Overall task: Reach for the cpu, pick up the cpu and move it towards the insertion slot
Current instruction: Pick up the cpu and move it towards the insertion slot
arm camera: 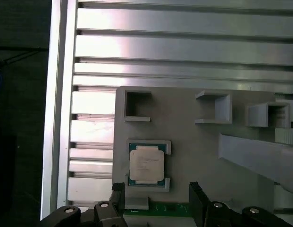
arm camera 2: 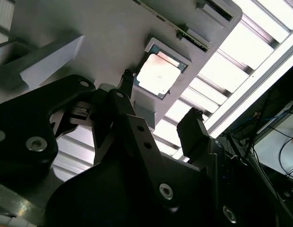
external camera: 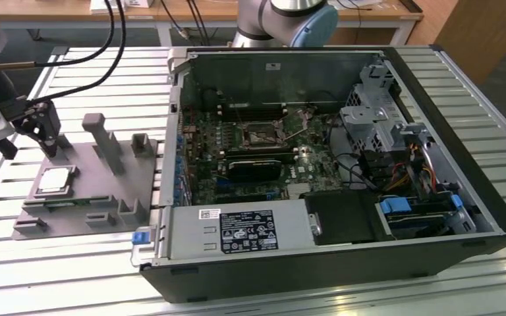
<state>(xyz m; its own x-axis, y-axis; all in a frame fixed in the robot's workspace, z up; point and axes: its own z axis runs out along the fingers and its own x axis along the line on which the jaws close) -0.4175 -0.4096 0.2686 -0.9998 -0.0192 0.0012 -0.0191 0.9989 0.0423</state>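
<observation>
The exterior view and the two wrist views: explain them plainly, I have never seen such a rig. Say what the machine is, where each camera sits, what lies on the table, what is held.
The machine is a robot arm ending in a two-fingered gripper. The exterior view comes from a camera off the arm, overlooking the slatted metal table. Both wrist views come from cameras riding near the gripper. On the table stand an open computer case, with the insertion slot on its board, and a grey holder plate carrying the cpu. The gripper is open, close to the cpu, and holds nothing.
</observation>
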